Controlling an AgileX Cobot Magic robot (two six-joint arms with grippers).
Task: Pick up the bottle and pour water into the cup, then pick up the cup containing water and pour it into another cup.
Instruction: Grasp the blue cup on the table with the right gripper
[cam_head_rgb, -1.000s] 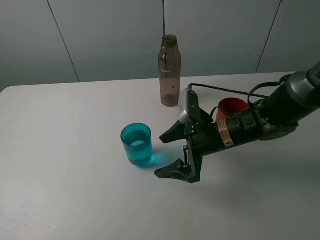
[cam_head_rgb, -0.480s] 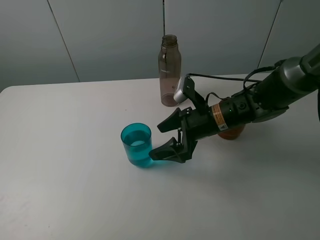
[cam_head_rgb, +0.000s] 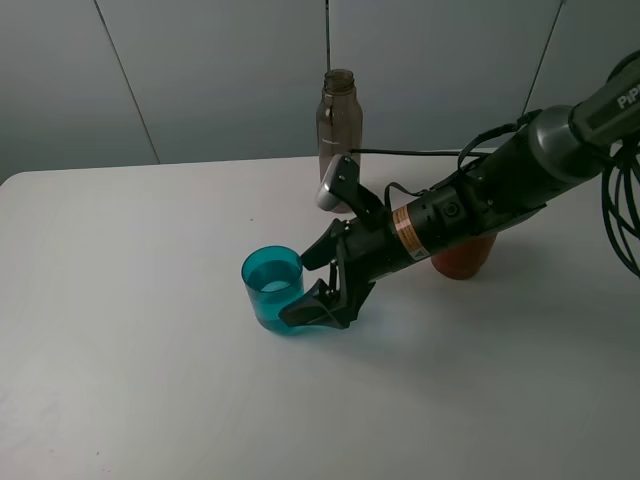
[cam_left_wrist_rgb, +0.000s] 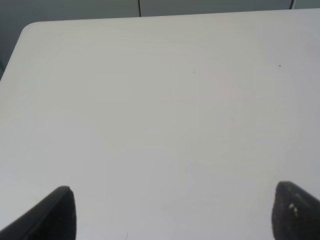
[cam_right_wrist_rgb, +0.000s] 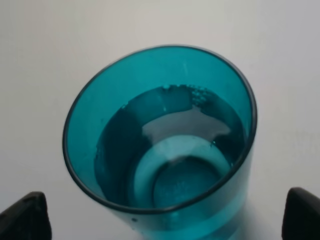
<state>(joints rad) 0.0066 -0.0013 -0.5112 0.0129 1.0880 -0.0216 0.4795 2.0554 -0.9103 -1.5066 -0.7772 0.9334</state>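
Observation:
The cup (cam_head_rgb: 270, 289), a translucent teal tumbler holding water, stands upright mid-table. My right gripper (cam_head_rgb: 300, 287) is open at its right side, one finger behind the cup and one in front, not touching that I can see. In the right wrist view the cup (cam_right_wrist_rgb: 160, 130) fills the frame between the wide-apart fingertips (cam_right_wrist_rgb: 22, 216) of the right gripper (cam_right_wrist_rgb: 161, 218). The smoky-grey bottle (cam_head_rgb: 339, 104) stands at the back, its base hidden by the arm. The red-orange cup (cam_head_rgb: 463, 258) sits behind the right arm, partly covered. My left gripper (cam_left_wrist_rgb: 175, 215) is open over bare table.
The white table (cam_head_rgb: 130, 380) ends at a grey panelled wall behind the bottle. Black cables (cam_head_rgb: 620, 200) hang by the right arm at the right edge. The table's far corner (cam_left_wrist_rgb: 30, 30) shows in the left wrist view.
The right arm has moved slightly left, bringing its open fingers from just right of the teal cup to either side of it. Bottle and both cups have not moved.

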